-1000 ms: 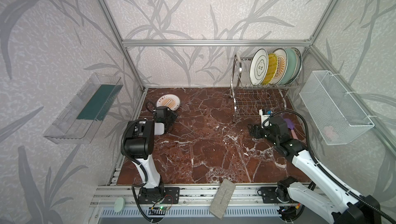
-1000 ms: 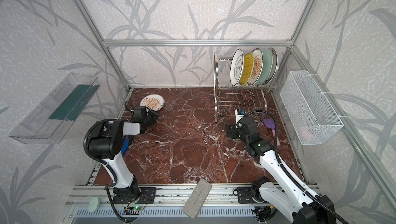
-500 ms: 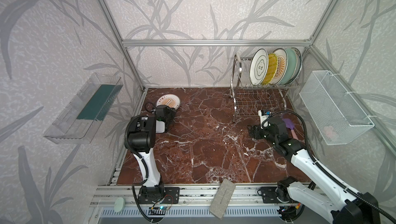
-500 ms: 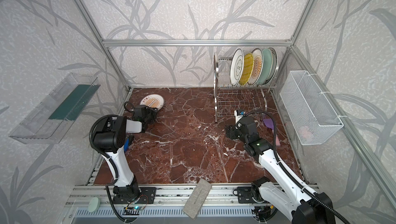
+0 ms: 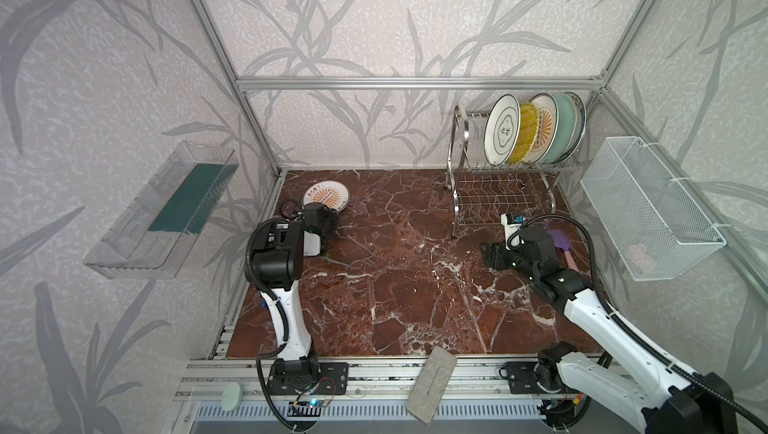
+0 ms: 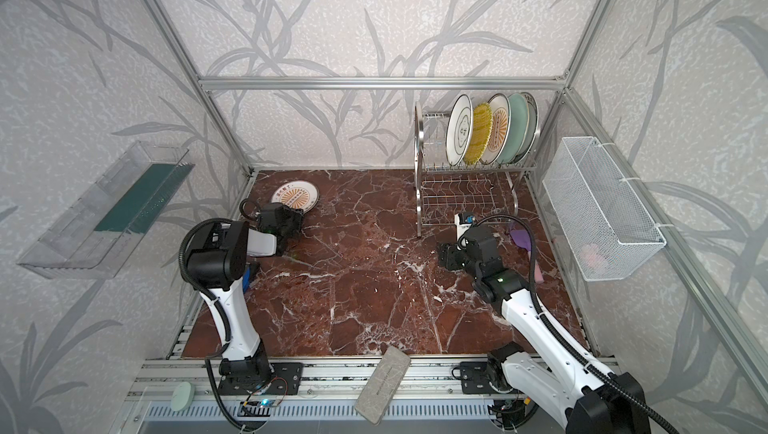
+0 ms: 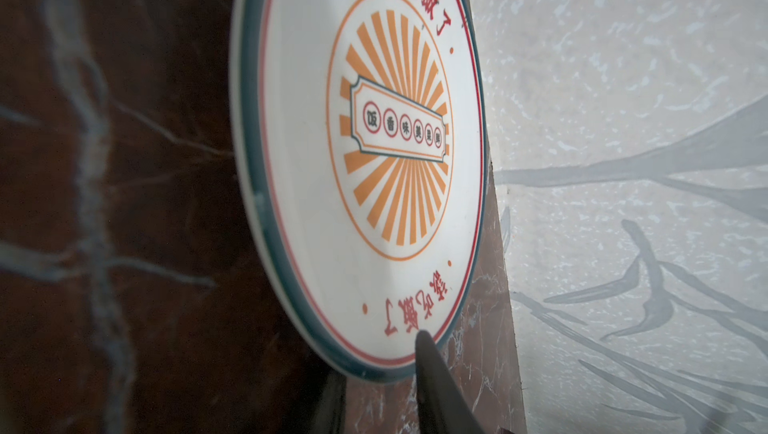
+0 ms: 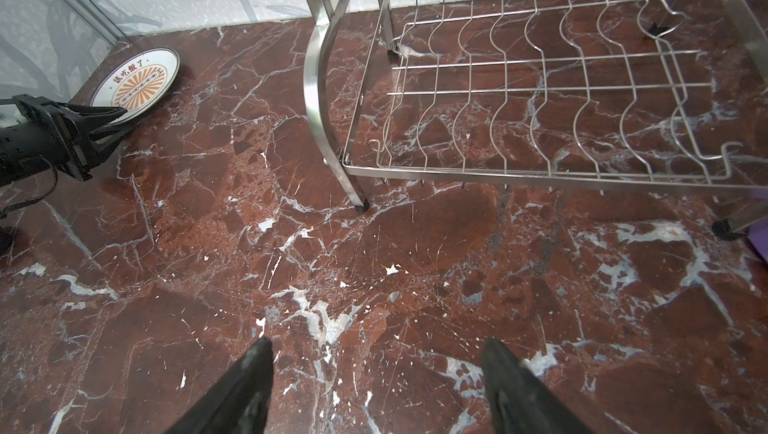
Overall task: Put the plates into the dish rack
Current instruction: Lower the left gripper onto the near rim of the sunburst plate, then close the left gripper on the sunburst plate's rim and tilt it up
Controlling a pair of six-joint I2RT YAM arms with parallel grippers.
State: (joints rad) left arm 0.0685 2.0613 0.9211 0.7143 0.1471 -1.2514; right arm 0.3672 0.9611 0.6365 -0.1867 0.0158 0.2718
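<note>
Top views both show six plates in all. Five plates (image 5: 503,129) stand on edge in the upper tier of the single dish rack (image 5: 478,169). One sunburst plate (image 5: 326,195) lies on the counter (image 5: 395,286) in the back-left corner.

Folded with elbow high, the left arm holds the left end effector (image 8: 122,119) low. Its fingers straddle that plate's near rim, but whether they clamp it cannot be told.

Stretched forward, the right arm holds the right end effector (image 8: 374,344) over the counter before the rack, fingers apart and holding nothing.

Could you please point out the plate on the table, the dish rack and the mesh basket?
White round ceramic plate with orange sunburst (image 5: 326,195): in a top view, centre.
Shiny steel wire dish rack (image 8: 312,79): right wrist view, arched end loop.
White mesh basket (image 5: 623,212): in a top view, side wall.
</note>
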